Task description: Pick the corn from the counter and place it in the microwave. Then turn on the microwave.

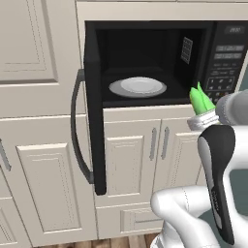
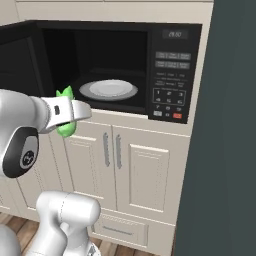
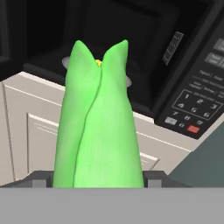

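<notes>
From the left base view there is one microwave, its door swung wide open to the left with one curved handle on it. Inside lies one pale round plate. One corn shows at the right, just outside the oven's opening and by the keypad's lower left corner; its long axis runs steeply up, pointed husk tips leaning up toward the cavity. The gripper sits at its lower end. Below the oven are two cabinet doors, each with one vertical handle.

From the right base view, the one corn pokes out above and below the gripper, in front of the oven's lower left edge, short of the plate. The keypad carries one red button.

In the hand view the corn stands lengthwise up the middle, its two leaf tips aimed at the open cavity, a speck of yellow between them. The fingers flank its base on both sides, spread fairly wide and clamped on the cob. The red button sits to the right.
</notes>
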{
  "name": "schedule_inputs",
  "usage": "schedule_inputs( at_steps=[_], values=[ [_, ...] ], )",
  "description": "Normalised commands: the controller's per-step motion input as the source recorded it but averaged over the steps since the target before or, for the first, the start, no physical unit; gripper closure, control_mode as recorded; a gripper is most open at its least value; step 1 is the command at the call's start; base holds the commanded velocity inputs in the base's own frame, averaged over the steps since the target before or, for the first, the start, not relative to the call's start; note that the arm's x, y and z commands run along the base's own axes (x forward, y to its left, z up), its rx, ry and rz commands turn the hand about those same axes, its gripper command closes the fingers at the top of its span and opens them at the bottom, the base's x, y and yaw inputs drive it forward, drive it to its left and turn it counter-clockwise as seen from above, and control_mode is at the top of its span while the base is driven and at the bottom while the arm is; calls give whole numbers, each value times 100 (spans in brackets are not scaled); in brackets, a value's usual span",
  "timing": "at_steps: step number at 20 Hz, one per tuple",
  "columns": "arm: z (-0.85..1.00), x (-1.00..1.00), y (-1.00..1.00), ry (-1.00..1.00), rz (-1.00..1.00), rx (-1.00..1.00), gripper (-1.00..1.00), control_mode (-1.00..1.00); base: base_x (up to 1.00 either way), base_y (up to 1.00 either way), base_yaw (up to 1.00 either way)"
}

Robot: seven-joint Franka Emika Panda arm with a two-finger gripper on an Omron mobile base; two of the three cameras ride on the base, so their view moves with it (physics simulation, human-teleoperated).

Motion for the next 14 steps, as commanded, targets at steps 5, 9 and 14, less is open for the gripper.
schedule_inputs(
  at_steps=[5, 9, 14],
  values=[
    [7, 20, 6, 0, 0, 0, 100, -100, 0, 0, 0],
    [0, 22, 6, 0, 0, 0, 100, -100, 0, 0, 0],
    [0, 23, 4, 0, 0, 0, 100, -100, 0, 0, 0]
  ],
)
